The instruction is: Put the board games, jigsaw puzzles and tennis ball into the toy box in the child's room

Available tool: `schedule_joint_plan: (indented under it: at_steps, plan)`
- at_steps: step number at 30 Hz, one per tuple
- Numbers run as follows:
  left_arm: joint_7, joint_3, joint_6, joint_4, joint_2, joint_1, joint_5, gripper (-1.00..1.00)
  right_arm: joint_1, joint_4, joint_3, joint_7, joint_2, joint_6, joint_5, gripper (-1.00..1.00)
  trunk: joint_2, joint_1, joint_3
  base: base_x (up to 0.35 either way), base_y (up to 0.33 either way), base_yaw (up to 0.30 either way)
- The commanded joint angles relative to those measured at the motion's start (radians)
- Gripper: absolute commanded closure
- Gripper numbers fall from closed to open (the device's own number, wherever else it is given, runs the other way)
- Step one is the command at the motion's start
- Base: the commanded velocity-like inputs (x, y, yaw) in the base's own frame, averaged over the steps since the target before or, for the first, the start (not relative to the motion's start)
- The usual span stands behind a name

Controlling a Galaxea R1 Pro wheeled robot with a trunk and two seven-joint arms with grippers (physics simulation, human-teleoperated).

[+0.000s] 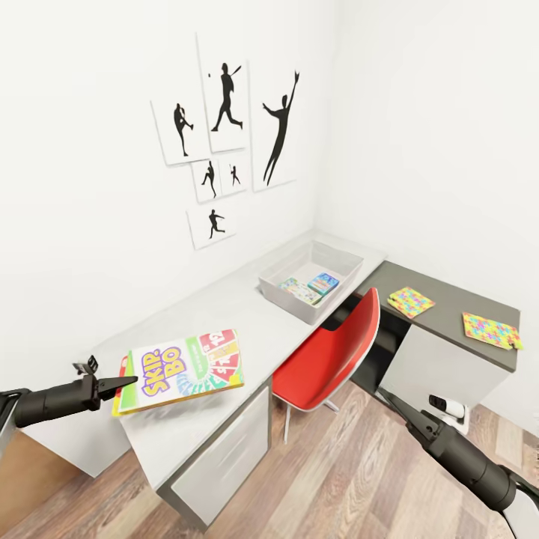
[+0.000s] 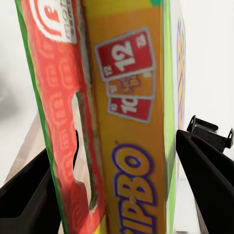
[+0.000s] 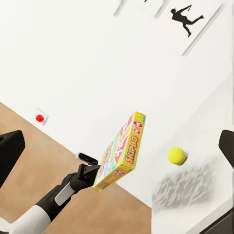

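Left gripper (image 1: pixel 123 384): both fingers (image 2: pixel 207 168) clamped on the near short edge of the Skip-Bo box (image 1: pixel 182 370), one to each flat face. Box held above the table (image 1: pixel 224 307), not resting on it, faces roughly level in the head view; its long axis runs straight out from the fingertips.

Toy box (image 1: pixel 278 287) lies further along the table toward the corner, well apart from the held box and roughly in line with that axis. Two smaller game boxes already inside.

Judgement: carry is a forward reach with the left arm.

Right gripper (image 1: pixel 389 395): empty; spread of fingers cannot tell. It is nearer the two jigsaw puzzles (image 1: pixel 410 302) on the lower section. Tennis ball (image 3: pixel 176 155) rests on the table.
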Motion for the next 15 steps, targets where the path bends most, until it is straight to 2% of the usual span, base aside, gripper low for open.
schedule_joint_plan:
  at_steps: [1, 15]
  plan:
    - [-0.004, 0.0, 0.01, 0.0, 0.001, -0.001, 0.0, 1.0, -0.001, 0.0, 0.0, 0.001, 0.0, 0.007, -0.006, -1.0, -0.002, 0.001, 0.0, 0.0, 0.0, -0.183]
    - [-0.004, 0.0, 0.01, 0.0, 0.004, 0.0, 0.001, 1.0, 0.001, 0.0, -0.002, 0.034, -0.001, 0.005, 0.0, -1.0, -0.002, 0.001, 0.02, 0.0, 0.0, -0.183]
